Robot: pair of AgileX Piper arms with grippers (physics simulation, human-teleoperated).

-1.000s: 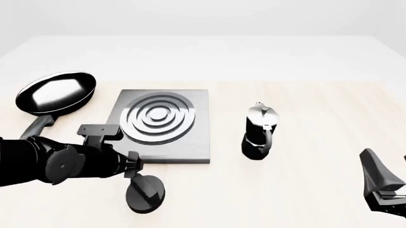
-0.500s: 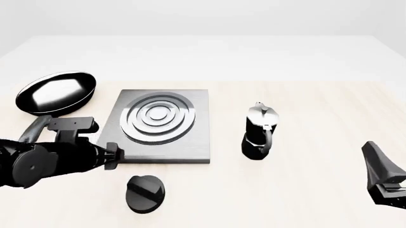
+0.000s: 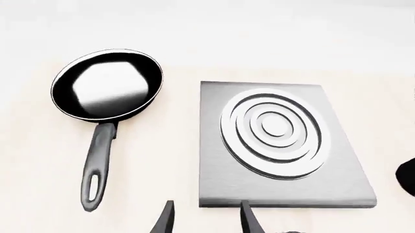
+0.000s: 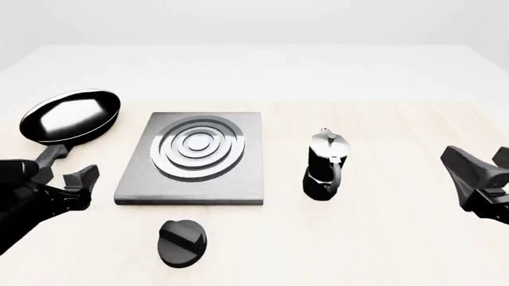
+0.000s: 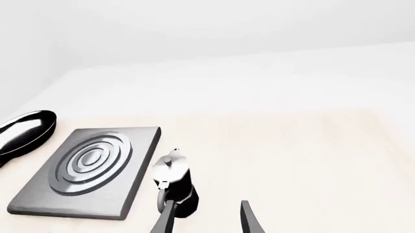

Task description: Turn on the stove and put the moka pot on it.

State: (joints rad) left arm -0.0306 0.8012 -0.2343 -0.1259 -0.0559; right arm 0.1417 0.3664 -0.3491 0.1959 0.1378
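One stove (image 4: 195,159) lies left of centre on the table (image 4: 382,238), with one black knob (image 4: 182,241) just near of it. One moka pot (image 4: 325,165) stands upright to its right (apart from the slab). One frying pan (image 4: 70,117) sits far left. Two grippers, left gripper (image 3: 206,218) and right gripper (image 5: 206,218), hang with jaws apart, holding nothing.

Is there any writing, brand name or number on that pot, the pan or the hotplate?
None can be read. The moka pot, the frying pan, the stove and its knob all show plain, unmarked surfaces in every view.
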